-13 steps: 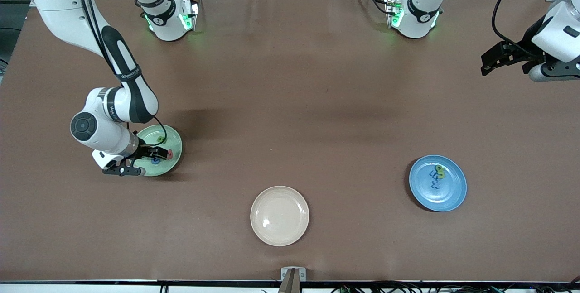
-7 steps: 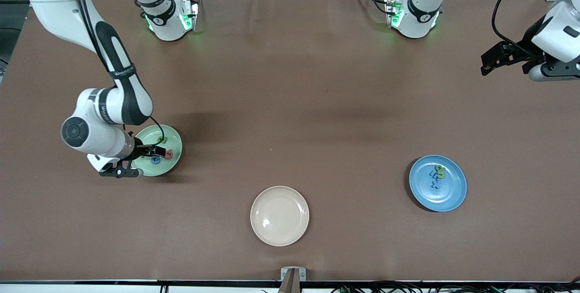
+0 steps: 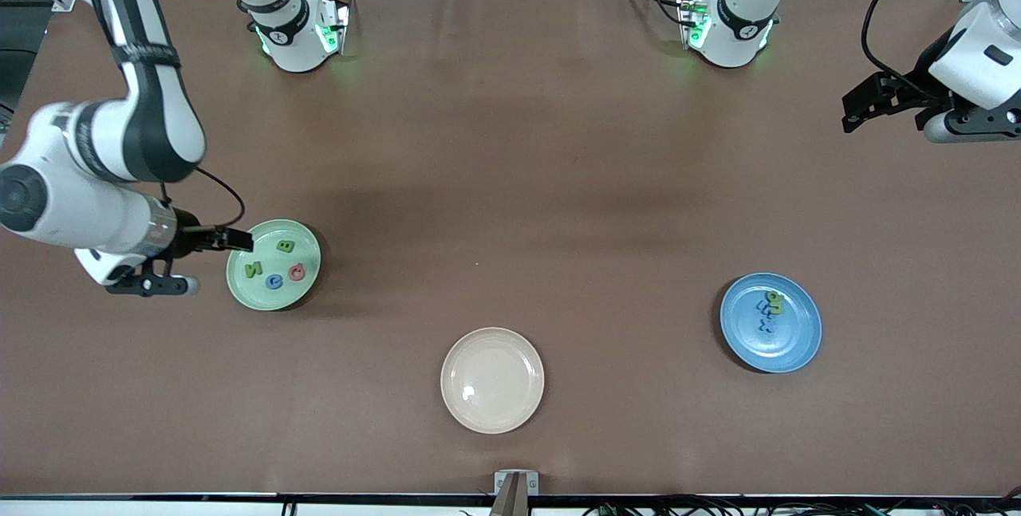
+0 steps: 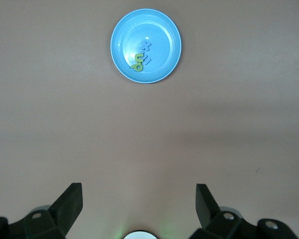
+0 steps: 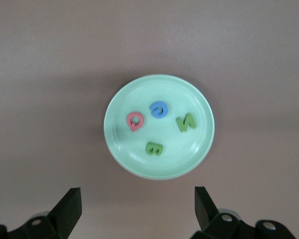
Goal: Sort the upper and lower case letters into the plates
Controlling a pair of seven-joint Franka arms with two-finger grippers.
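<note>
While the right gripper (image 3: 231, 240) hangs with fingers spread and empty over the rim of the mint green plate (image 3: 307, 286), four letters lie in that plate: green B (image 3: 284, 246), green N (image 3: 254, 268), blue piece (image 3: 274, 282) and pink-red piece (image 3: 297, 271). The left gripper (image 3: 857, 111) waits spread and empty over the left arm's end of the table, and the blue plate (image 3: 802, 340) holds green (image 3: 773, 298) and blue letters (image 3: 764, 317). A cream plate (image 3: 492, 412) sits nearest the front camera, between the two.
</note>
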